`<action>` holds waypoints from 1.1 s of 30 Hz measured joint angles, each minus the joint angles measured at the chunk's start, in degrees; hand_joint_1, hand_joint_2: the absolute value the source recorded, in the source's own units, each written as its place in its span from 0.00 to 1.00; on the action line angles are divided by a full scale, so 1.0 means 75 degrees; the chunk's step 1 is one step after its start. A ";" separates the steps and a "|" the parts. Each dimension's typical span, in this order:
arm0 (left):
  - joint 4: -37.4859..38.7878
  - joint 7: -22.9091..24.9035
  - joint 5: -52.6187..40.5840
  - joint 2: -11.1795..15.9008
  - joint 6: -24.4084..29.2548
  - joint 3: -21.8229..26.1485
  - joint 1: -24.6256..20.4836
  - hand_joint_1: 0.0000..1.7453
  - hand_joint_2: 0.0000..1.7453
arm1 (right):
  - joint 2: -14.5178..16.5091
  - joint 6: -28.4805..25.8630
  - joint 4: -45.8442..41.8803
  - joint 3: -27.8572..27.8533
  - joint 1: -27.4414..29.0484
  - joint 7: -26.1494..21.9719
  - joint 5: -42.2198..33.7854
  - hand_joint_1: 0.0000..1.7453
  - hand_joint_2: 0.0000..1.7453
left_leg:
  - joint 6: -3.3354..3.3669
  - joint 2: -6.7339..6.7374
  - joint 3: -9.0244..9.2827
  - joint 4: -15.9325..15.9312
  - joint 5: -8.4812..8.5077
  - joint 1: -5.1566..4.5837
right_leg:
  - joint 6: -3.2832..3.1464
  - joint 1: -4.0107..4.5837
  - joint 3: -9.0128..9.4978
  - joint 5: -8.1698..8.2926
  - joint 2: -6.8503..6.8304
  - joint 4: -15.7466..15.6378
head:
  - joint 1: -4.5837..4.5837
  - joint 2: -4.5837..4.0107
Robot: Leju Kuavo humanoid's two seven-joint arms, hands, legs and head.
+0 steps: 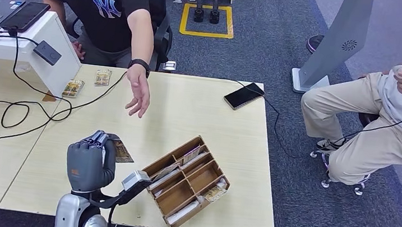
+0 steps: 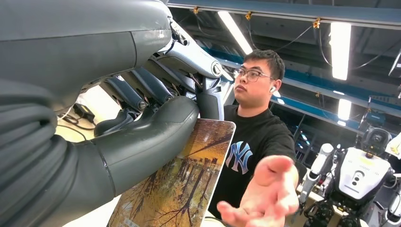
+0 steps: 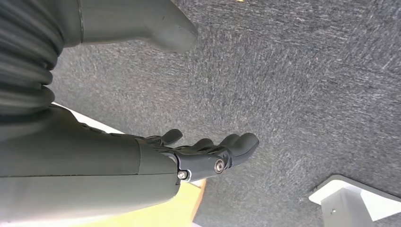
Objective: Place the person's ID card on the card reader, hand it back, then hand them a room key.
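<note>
Card (image 2: 179, 184) with an autumn-tree picture sits pinched in the left hand (image 1: 90, 161), the thick thumb (image 2: 142, 142) pressed on its printed face and the darker fingers (image 2: 142, 92) closed behind it. In the head view the card (image 1: 122, 151) sticks out of the hand to the robot's right, raised above the tabletop (image 1: 188, 106); its long axis runs from the palm outward, the free short edge away from the person. The person's hand (image 1: 139, 91) reaches over the tabletop, palm up and fingers spread, apart from the card; in the left wrist view that open palm (image 2: 267, 196) lies just beyond the card's far edge.

To the right of the left hand stands a wooden compartment tray (image 1: 187, 179), set at an angle, with cards in several slots. Two more cards (image 1: 103, 77) lie near the far edge beside a white stand (image 1: 53, 47). A phone (image 1: 244, 95) on a cable lies further right.

The right hand (image 3: 208, 153) hangs beside the tabletop's edge over grey carpet (image 3: 307, 85), fingers extended side by side, holding nothing.
</note>
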 joint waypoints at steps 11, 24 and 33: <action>0.0481 -0.0260 0.2448 -0.0009 -0.0020 -0.0046 -0.0187 1.00 1.00 | 0.0000 0.0000 -0.0062 0.0001 -0.0021 0.0006 -0.0066 0.00 1.00 | 0.0000 0.0007 0.0006 0.0002 0.0000 -0.0002 | 0.0000 -0.0001 -0.0008 0.0001 0.0007 -0.0001 | -0.0001 0.0000; 0.2536 0.0860 0.4745 0.0071 -0.0350 -0.0281 -0.3005 1.00 1.00 | 0.0017 0.0000 0.0050 0.0003 -0.0206 -0.0360 0.0159 0.00 1.00 | -0.0002 -0.0005 0.0002 0.0004 0.0014 -0.0001 | -0.0001 0.0000 0.0001 0.0023 -0.0006 0.0000 | 0.0001 0.0000; 0.3846 0.0850 0.5594 0.0201 -0.0460 -0.0338 -0.4268 1.00 1.00 | 0.0017 0.0000 0.0176 0.0003 -0.0266 -0.0528 0.0143 0.00 1.00 | -0.0001 -0.0004 -0.0006 0.0004 0.0013 -0.0001 | -0.0001 0.0000 -0.0005 0.0023 -0.0002 0.0001 | 0.0001 0.0000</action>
